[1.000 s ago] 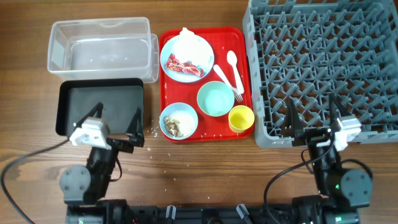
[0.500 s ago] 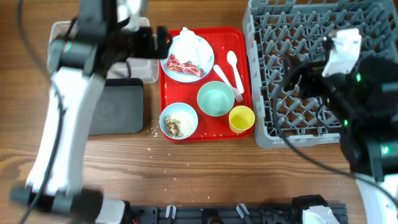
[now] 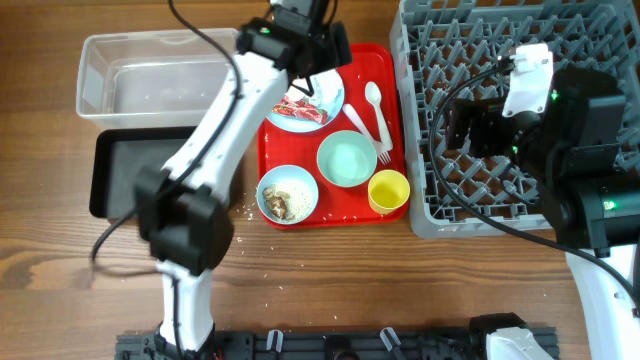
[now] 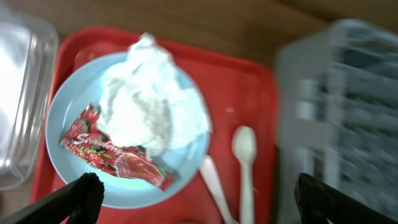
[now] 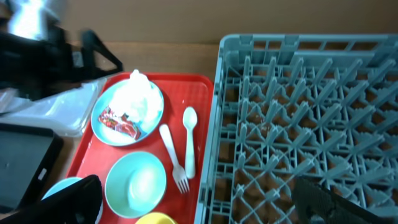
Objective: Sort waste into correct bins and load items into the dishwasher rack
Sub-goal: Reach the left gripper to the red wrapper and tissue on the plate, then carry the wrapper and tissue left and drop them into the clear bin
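The pale blue plate (image 4: 74, 118) sits at the back of the red tray, holding the crumpled white napkin (image 4: 149, 102) and a red wrapper (image 4: 112, 152). My left gripper (image 3: 305, 52) hovers open over this plate, touching nothing, and hides the napkin from overhead. My right gripper (image 3: 470, 125) is open and empty above the left side of the grey dishwasher rack (image 3: 560, 40). On the tray lie the white spoon (image 3: 372, 98) and fork (image 3: 368, 130), the mint bowl (image 3: 347, 158), the yellow cup (image 3: 388, 190) and the blue bowl of beige crumbs (image 3: 287, 196).
The clear tub (image 3: 100, 70) stands at the back left with the black tray (image 3: 125, 170) in front of it. The red serving tray (image 3: 392, 62) lies between the bins and the rack. Crumbs are scattered on the wood in front of the tray.
Both arms have moved away from the front of the table. The left gripper swung from over the black tray to the plate. The right one stays over the rack's left side.
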Controlling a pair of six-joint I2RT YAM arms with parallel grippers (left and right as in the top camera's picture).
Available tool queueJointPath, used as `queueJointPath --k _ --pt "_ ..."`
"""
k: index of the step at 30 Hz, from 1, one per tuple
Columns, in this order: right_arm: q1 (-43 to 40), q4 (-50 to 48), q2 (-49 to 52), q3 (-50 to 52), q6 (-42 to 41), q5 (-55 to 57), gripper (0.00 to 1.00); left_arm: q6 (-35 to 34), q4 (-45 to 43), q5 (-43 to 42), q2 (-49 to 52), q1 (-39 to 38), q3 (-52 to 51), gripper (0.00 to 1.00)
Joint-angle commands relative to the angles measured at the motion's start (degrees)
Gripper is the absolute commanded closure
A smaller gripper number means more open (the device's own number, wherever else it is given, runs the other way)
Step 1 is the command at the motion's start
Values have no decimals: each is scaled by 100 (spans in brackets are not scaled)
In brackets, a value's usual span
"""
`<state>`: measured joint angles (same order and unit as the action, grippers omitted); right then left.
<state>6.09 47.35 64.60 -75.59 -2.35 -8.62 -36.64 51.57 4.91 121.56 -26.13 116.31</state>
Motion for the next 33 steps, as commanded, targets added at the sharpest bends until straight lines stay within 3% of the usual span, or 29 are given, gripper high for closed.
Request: queueJointPath --k 1,16,17,18,19,21,22,26,29,33 --pt "11 140 13 -160 -85 -96 0 -1279 68 522 774 15 17 0" --pt "11 334 756 -160 -238 -356 0 -1311 -280 824 1873 63 15 3" --pt "11 334 756 -160 -236 -356 0 -1311 -260 822 1884 61 15 14" --pt "11 334 756 -160 -236 -356 0 -1311 -205 824 1884 50 15 33" --pt "11 334 756 -160 -236 -356 0 -1311 -129 824 1886 35 15 61" --pt "11 343 756 -160 -236 -358 0 -1309 -17 824 1886 31 15 92" --pt "11 358 756 -160 -236 -358 0 -1309 50 824 1884 31 15 96" --pt "11 389 756 -160 -234 -356 0 -804 254 824 1711 48 20 96" --pt "11 400 756 -160 -236 -358 0 -293 420 822 1012 52 42 96" --pt "11 433 756 -160 -236 -356 0 -212 573 820 -153 153 42 96"
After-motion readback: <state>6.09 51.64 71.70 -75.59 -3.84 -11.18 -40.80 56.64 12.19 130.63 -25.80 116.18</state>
